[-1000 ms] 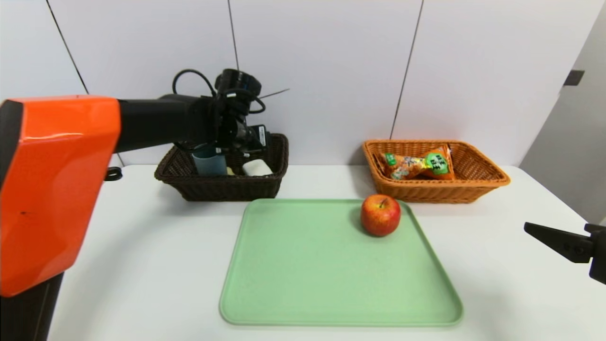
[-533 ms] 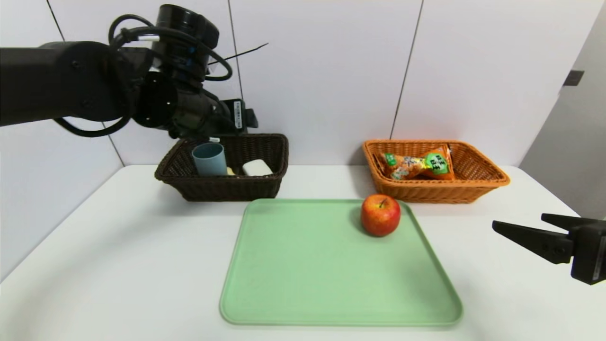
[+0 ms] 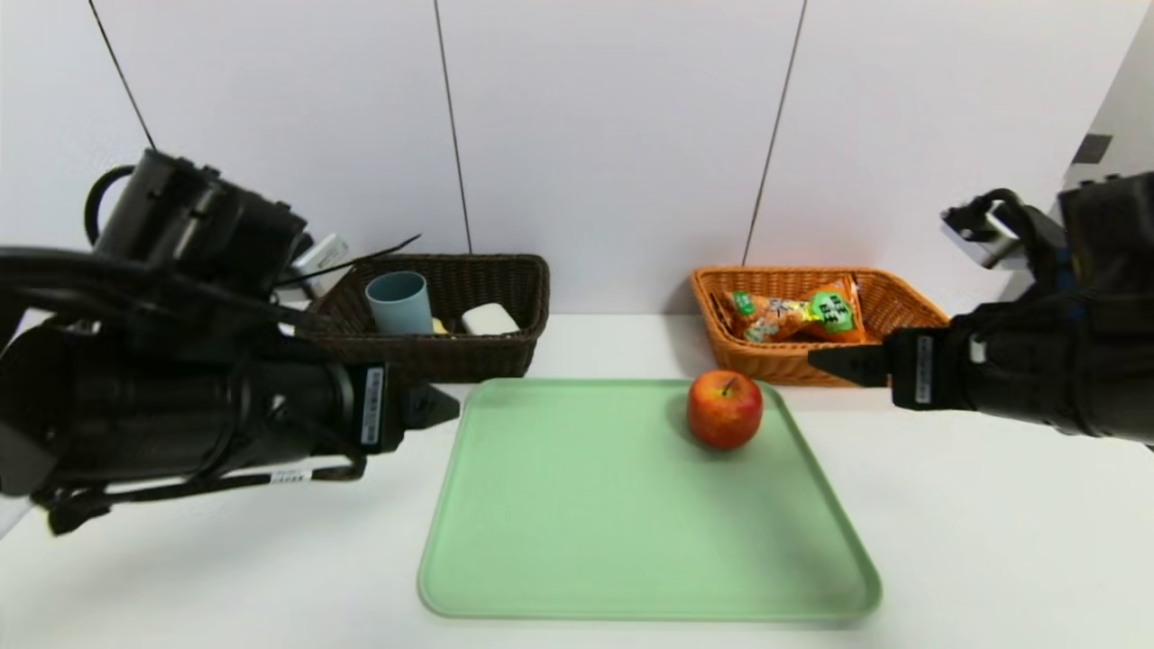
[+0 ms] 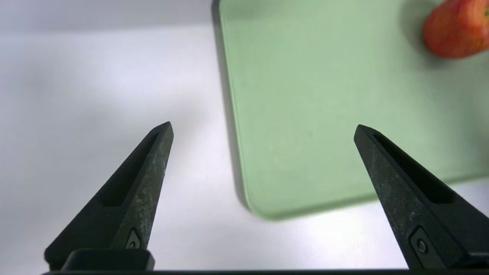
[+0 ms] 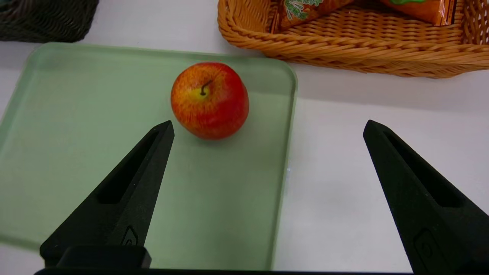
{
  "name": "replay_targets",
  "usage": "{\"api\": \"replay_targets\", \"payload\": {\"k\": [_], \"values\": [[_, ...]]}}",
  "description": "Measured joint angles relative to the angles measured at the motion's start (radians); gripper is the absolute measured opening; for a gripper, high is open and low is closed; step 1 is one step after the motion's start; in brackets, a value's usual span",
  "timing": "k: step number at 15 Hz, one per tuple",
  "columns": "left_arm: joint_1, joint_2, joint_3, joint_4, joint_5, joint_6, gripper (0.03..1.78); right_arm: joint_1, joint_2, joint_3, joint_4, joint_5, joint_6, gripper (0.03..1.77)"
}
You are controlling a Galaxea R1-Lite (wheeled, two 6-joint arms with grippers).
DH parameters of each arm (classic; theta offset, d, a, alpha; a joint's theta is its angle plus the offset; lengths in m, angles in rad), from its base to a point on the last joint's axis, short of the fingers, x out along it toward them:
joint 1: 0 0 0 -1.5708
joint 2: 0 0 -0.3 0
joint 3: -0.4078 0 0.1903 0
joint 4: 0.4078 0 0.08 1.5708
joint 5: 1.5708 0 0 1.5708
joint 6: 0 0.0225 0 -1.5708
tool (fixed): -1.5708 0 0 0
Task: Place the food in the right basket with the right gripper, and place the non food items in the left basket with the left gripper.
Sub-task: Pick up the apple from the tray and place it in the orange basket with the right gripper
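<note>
A red apple [image 3: 724,410] [image 5: 209,100] [image 4: 456,28] rests on the far right part of the green tray [image 3: 631,541] [image 4: 324,95] [image 5: 76,152]. My right gripper [image 3: 816,358] [image 5: 267,126] hovers open and empty just right of the apple, in front of the orange right basket [image 3: 911,311] [image 5: 344,46]. That basket holds orange snack packs [image 3: 793,314] [image 5: 301,9]. The dark left basket [image 3: 505,356] [image 5: 46,23] holds a blue cup [image 3: 398,302] and a white block [image 3: 489,318]. My left gripper [image 3: 442,406] [image 4: 263,128] is open and empty above the tray's left edge.
Both baskets stand against the back wall, behind the tray. White table [image 3: 992,541] lies bare on either side of the tray and in front of it. The left arm's bulk covers the table's left part in the head view.
The left arm came away from above the dark basket, up and forward to the tray's left edge, empty. The right arm swung in from the table's right edge toward the apple.
</note>
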Motion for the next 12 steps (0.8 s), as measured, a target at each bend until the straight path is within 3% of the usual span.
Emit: {"api": "replay_targets", "payload": {"k": [1,3,6,12], "values": [[-0.019,-0.05,0.064,-0.001,-0.001,-0.024,1.67,0.035,0.057,-0.07,0.054,-0.044,0.043,1.71],[-0.039,-0.123,0.157,-0.007,-0.003,-0.042,1.68,0.083,0.151,-0.19,0.165,-0.086,0.128,1.71],[-0.047,-0.197,0.254,-0.009,-0.013,-0.055,1.69,0.142,0.277,-0.396,0.361,-0.1,0.258,1.71],[-0.043,-0.235,0.283,-0.01,-0.015,-0.076,1.69,0.189,0.462,-0.763,0.807,-0.106,0.407,1.71]]}}
